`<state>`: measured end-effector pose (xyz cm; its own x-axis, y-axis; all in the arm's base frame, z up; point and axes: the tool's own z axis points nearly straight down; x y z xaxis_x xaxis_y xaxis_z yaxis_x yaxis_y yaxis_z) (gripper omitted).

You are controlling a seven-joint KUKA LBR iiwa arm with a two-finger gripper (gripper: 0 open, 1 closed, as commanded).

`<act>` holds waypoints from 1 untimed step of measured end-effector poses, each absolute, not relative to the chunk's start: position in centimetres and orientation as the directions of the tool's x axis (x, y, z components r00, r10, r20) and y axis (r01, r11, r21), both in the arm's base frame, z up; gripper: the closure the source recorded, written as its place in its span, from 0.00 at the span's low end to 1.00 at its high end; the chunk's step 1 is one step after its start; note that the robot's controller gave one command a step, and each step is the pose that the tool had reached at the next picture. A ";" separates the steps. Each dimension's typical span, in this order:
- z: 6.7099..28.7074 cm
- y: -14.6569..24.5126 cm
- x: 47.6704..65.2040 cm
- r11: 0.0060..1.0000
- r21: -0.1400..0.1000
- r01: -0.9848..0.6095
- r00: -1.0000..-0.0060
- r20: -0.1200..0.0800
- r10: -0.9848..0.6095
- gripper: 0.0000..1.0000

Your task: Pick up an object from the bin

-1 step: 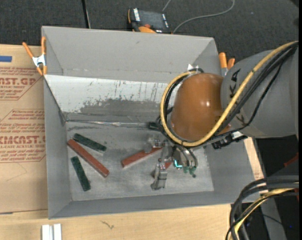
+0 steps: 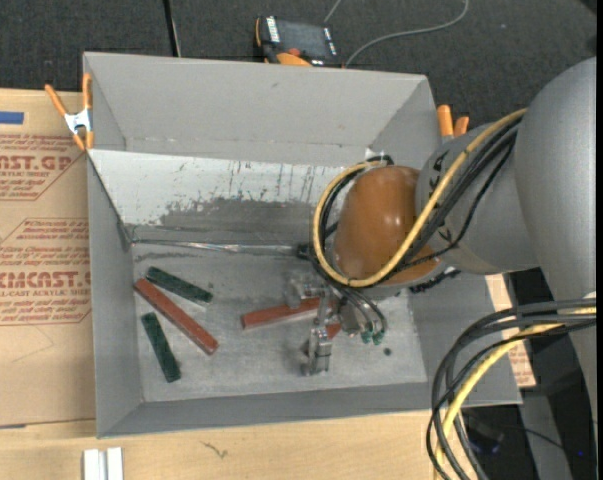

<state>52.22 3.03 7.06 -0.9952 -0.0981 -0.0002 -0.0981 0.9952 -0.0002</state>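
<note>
The floor of the bin (image 2: 251,118) lies bare along the back and across the front middle (scuffed metal, open to a reach from above). At the left, three things lie close together: a dark green stick (image 2: 178,285), a red-brown stick (image 2: 176,316) and a second green stick (image 2: 161,346). A red stick (image 2: 279,316) bars the centre, its end beside the gripper (image 2: 319,348). The arm's orange cover (image 2: 376,226) and cables (image 2: 321,223) block the right side.

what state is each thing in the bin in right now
upper dark green flat stick: lying flat, left side, free
long red-brown flat stick: lying flat, slanted, free
lower dark green flat stick: lying flat, front left, free
shorter red flat stick: lying flat, right end by gripper
gripper: low, beside that stick's right end
</note>
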 end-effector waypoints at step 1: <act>7.5 3.2 52.4 0.995 0.001 -0.098 -0.995 -0.007 -0.098 1.00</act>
